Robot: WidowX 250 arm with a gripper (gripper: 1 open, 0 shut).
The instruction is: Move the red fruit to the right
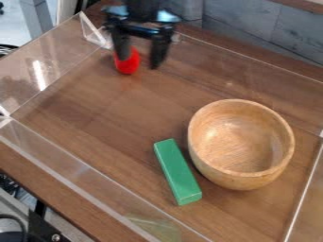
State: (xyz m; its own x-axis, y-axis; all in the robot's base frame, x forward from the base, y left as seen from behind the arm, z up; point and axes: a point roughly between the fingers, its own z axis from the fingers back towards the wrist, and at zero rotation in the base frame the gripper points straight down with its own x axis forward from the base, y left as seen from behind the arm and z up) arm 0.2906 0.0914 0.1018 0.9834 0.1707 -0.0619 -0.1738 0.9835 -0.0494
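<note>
Near the front edge of the wooden counter [89, 113], a green rectangular block [177, 171] lies flat, angled slightly, just beside the left flank of a wooden bowl [241, 144] that sits toward the right edge. A clear plastic wall [38, 71] rims the counter. Toward the far left corner the red fruit [127, 63] rests on the surface. The black end effector [139, 56] hangs straight down above and a little to the right of it, its fingers spread wide, the left one overlapping the fruit in view and the other to its right; they grip nothing, and whether they touch it cannot be told.
</note>
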